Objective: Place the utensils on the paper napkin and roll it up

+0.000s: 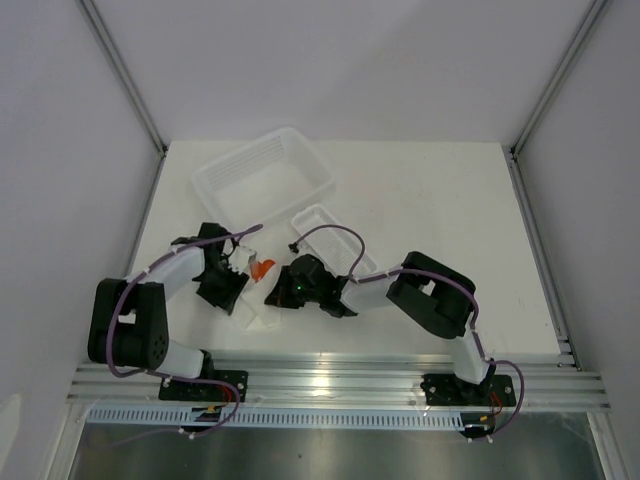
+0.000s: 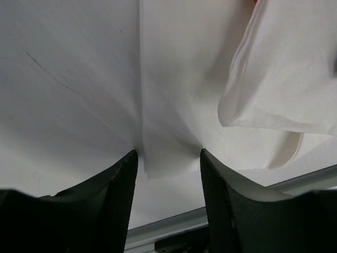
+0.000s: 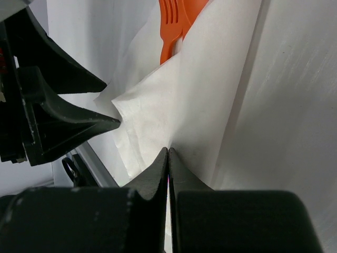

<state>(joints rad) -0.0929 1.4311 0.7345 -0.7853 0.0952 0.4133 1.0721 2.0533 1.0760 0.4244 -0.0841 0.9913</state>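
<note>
White table [image 1: 430, 200], near edge: paper napkin [image 3: 152, 110] lies partly folded over the orange utensils [image 3: 176, 21], fork tines showing. Left claw [image 2: 168, 154] stands with jaws apart, straddling a napkin edge, gripping nothing. Right claw [image 3: 168, 152] is closed tight, tips against the napkin.

White-black arms [image 1: 178, 266], purple cables [image 1: 335, 229] (looped)

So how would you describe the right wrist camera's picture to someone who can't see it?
The right gripper, black fingers shut together, rests its tips on a folded white paper napkin; an orange fork pokes out at the top. The left gripper, open, points in from the picture's left side.
</note>
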